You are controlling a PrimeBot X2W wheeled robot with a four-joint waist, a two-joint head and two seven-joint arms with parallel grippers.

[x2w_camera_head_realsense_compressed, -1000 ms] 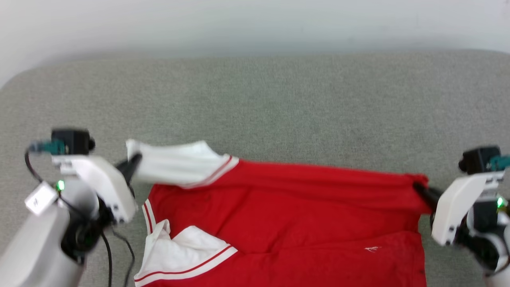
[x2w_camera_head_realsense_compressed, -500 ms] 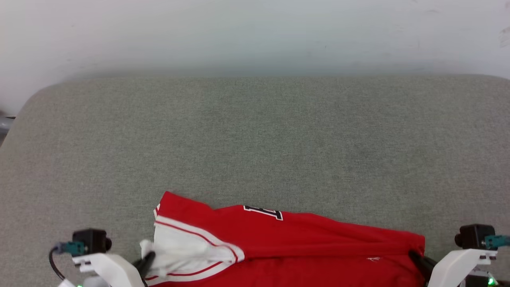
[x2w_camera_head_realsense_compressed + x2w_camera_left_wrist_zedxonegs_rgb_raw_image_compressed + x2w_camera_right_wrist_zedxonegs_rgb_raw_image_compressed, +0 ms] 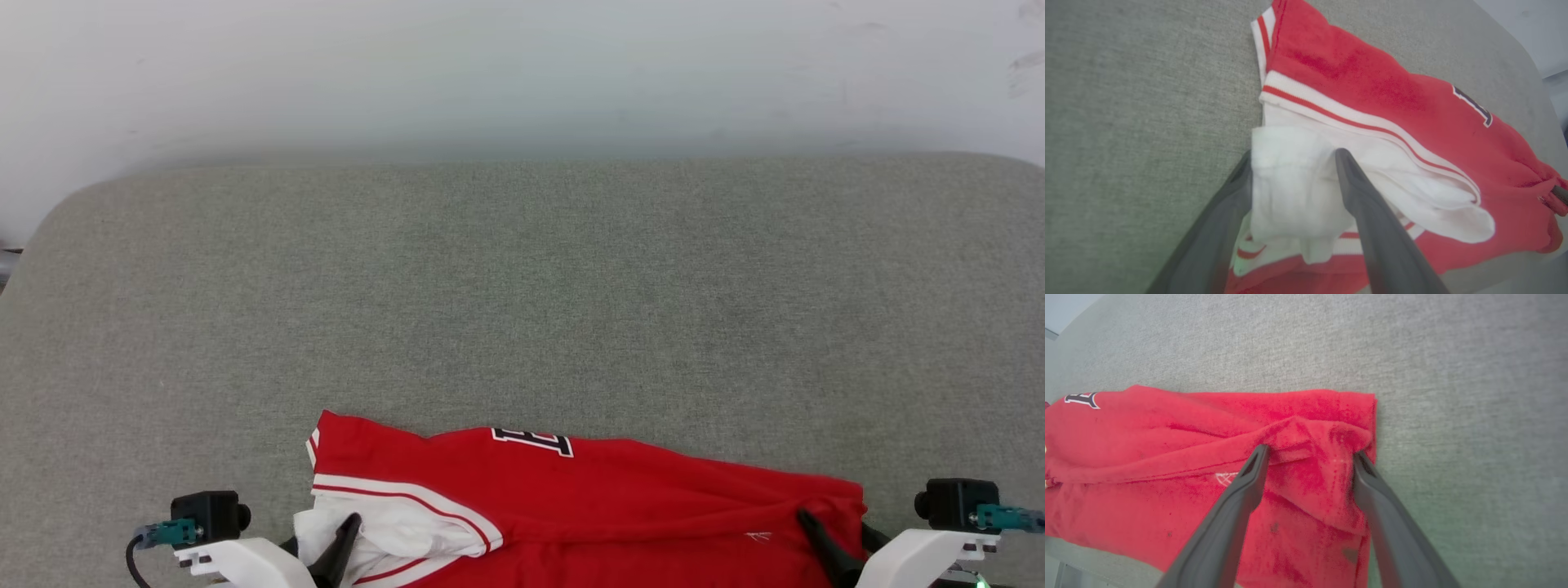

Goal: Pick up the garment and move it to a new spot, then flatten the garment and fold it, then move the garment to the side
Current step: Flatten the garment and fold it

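The left gripper [image 3: 1294, 155] and right gripper [image 3: 1310, 452] have their fingers wide, straddling corners of the folded garment [image 3: 620, 498]; best withdraw straight back so loose cloth doesn't snag.

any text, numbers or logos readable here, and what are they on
Black, white-outlined characters on the jersey: cut off by a fold, not readable.
Small white mark on the jersey's red cloth: too small to read.
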